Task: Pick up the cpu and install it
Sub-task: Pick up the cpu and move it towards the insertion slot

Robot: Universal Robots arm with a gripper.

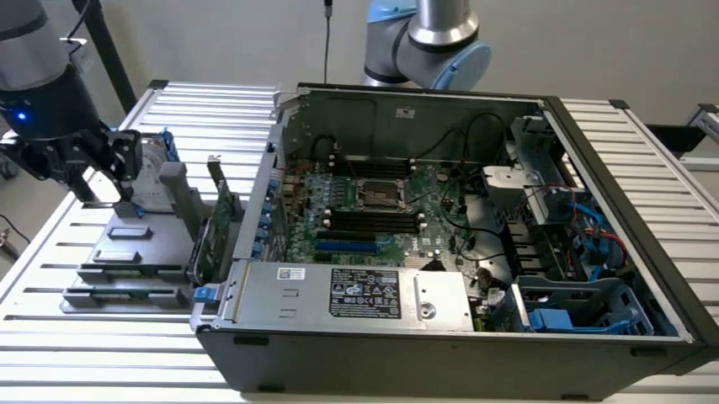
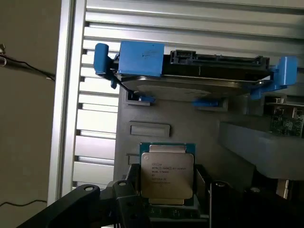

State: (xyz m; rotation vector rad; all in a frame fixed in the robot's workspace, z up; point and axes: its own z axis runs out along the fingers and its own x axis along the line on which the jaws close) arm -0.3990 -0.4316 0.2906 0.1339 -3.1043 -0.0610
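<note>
1. While the gripper (image 1: 116, 200) hangs over the grey parts tray (image 1: 113, 252) at the exterior view's left, the motherboard socket (image 1: 378, 195) sits vacant.
2. Wrist view: cpu (image 2: 167, 175) flat above the tray, clamped between the fingers (image 2: 124, 199); lift it and carry it to the socket.

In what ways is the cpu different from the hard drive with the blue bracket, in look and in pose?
The cpu is a small flat square chip; the hard drive is clearly larger and rectangular. The cpu is held flat in the gripper above the grey holder with its printed top facing up; the hard drive stands on its edge. The cpu has no frame; the hard drive sits in a blue bracket. Both have silvery metal faces, but only the hard drive rests in the holder.
</note>
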